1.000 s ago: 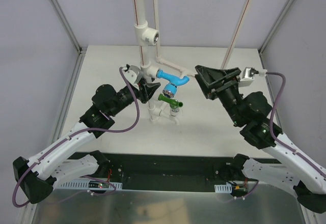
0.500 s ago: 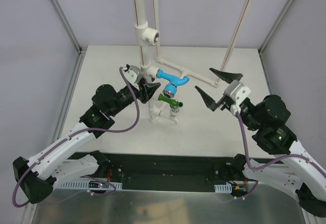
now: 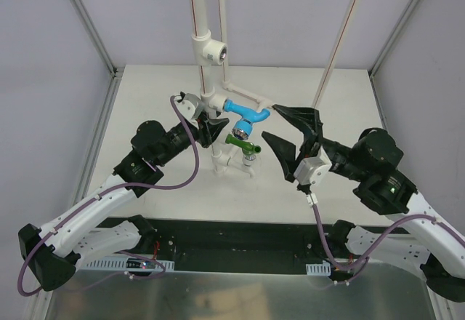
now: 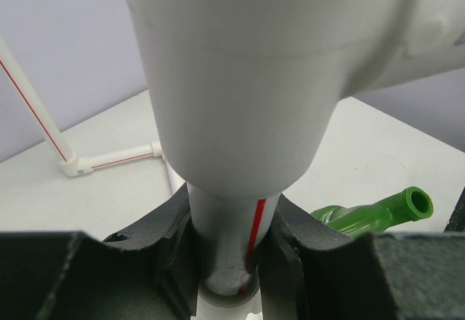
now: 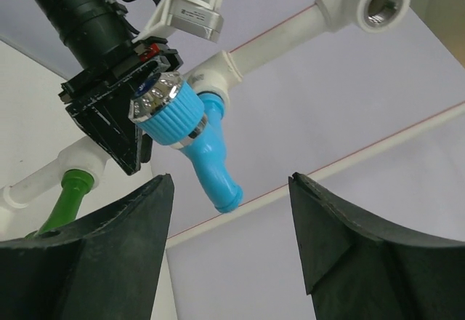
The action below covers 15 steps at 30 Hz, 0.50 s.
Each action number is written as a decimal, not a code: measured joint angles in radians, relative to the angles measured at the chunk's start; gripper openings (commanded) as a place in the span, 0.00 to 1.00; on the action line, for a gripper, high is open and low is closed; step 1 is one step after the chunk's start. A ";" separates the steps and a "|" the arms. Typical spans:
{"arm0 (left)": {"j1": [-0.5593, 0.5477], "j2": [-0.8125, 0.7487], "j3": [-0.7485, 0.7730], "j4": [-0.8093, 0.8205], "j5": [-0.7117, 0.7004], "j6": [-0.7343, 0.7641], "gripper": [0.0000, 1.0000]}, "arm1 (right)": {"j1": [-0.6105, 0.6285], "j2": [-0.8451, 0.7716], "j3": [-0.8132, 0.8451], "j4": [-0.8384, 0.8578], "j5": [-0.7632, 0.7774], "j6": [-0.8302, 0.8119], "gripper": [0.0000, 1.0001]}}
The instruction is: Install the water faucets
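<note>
Over on the left, the left gripper (image 3: 213,128) is clamped tight on the upright white pipe (image 3: 205,80). The left wrist view shows its 2 dark fingers (image 4: 182,240) pressing either side of that pipe just below a fat white fitting (image 4: 240,80), with a thin red stripe (image 4: 254,225) running down the tube. Centre now: the light blue faucet (image 3: 245,115) is mounted on a side branch of the pipework, a shiny silver cap on its knob and its spout angled away. Just beneath it, the green faucet (image 3: 241,143) sticks out from the lower pipe. On the right, the right gripper (image 3: 270,122) hangs just beside both faucets, jaws spread wide, touching nothing. In the right wrist view the blue faucet sits framed between its 2 fingers.
</note>
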 measured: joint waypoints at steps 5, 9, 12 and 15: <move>0.000 0.002 0.001 0.000 0.000 0.000 0.00 | 0.039 0.061 0.024 -0.030 -0.005 -0.060 0.70; 0.000 0.002 0.002 -0.002 0.000 0.000 0.00 | 0.059 0.112 0.039 -0.050 -0.001 -0.101 0.70; 0.000 0.002 0.002 -0.002 0.000 0.000 0.00 | 0.066 0.144 0.045 -0.049 0.004 -0.123 0.68; 0.000 0.002 0.003 -0.004 0.000 0.000 0.00 | 0.068 0.176 0.047 -0.023 0.019 -0.162 0.67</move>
